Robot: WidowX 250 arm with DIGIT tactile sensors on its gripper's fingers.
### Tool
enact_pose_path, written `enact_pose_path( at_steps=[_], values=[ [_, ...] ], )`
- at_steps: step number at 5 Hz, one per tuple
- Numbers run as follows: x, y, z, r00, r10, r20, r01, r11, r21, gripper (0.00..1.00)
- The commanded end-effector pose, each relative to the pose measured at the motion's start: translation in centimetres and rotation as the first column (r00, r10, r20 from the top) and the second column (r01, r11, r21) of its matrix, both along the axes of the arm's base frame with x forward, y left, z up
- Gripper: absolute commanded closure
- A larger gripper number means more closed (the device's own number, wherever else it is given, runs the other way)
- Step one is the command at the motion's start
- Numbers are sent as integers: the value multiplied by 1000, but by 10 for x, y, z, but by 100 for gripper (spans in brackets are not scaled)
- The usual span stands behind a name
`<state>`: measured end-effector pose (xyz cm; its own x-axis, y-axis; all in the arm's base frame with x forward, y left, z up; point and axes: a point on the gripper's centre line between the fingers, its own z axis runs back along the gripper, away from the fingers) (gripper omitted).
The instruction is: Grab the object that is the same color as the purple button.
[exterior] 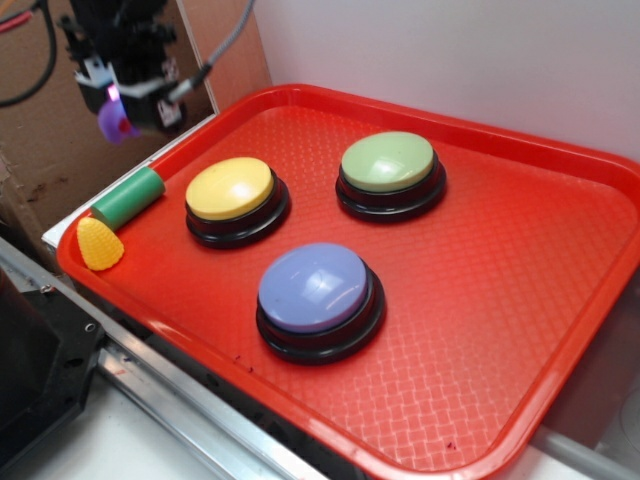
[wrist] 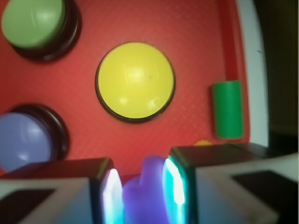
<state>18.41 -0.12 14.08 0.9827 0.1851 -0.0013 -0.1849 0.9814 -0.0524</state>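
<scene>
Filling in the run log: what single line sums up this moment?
tool: shut on purple toy | height: raised over tray corner | purple button: untouched | grasp: done

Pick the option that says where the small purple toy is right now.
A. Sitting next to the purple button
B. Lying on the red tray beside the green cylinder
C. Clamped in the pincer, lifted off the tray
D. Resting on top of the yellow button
C. The wrist view shows the purple toy squeezed between the fingers of the pincer, and the exterior view shows it hanging above and beyond the red tray's far-left corner.
</scene>
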Motion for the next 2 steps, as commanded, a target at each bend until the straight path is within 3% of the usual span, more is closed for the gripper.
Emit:
enact_pose_path(
  at_steps=[1, 2],
  values=[
    [8, -19, 46, 992, 31, 124, -26, 999, -39, 100],
    [11, -19, 39, 991, 14, 132, -10, 999, -35, 100]
  ],
)
